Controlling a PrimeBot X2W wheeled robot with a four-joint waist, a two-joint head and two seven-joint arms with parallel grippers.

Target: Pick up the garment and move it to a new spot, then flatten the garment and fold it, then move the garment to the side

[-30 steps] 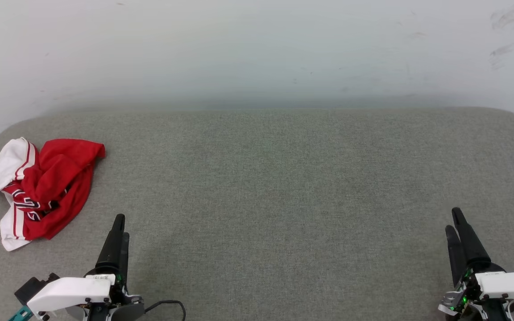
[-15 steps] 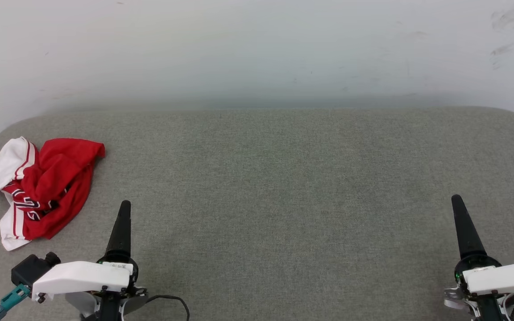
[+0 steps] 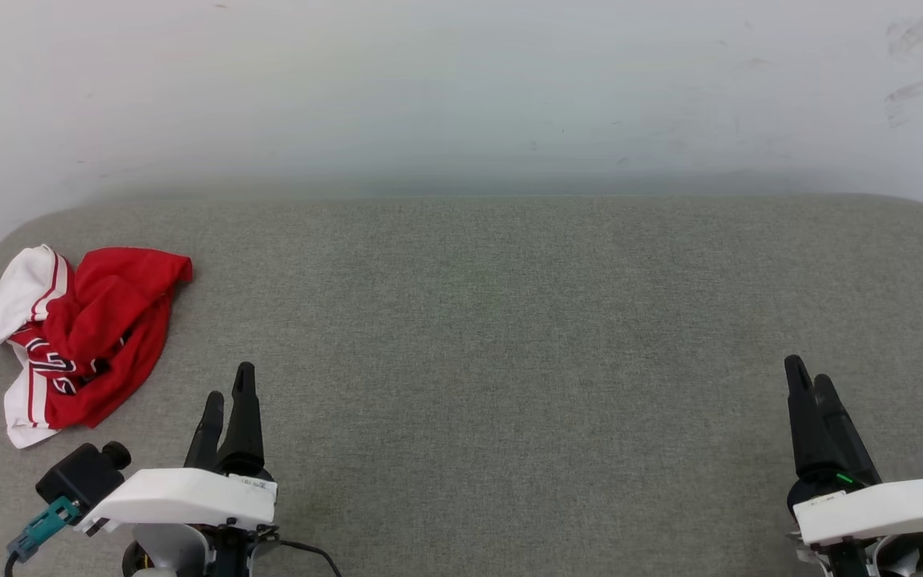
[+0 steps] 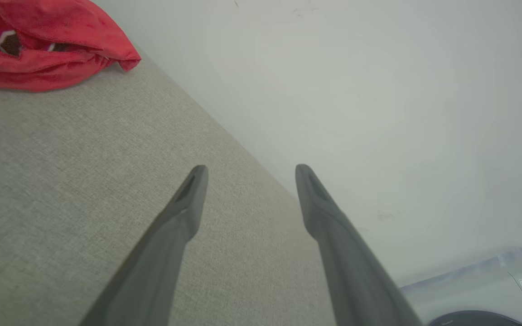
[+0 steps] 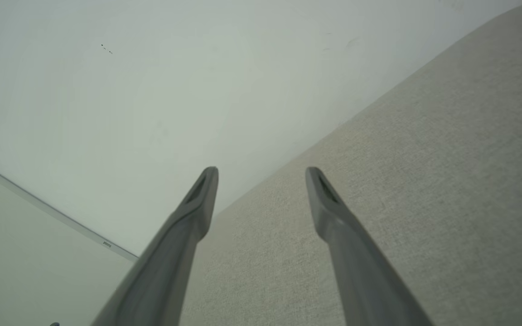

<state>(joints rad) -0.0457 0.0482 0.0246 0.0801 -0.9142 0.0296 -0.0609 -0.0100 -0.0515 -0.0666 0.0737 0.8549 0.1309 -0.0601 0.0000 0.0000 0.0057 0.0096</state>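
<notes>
- The garment (image 3: 85, 336) lies crumpled on the grey table (image 3: 509, 320), at about 9 o'clock in the head view, close to the table's left edge.
- The left gripper (image 3: 230, 383) is at 8 o'clock. Its fingers are wide apart and hold nothing. The garment is at its 10 o'clock, not touching.
- The right gripper (image 3: 807, 370) is at 4 o'clock, fingers also wide and empty, well apart from the garment.
</notes>
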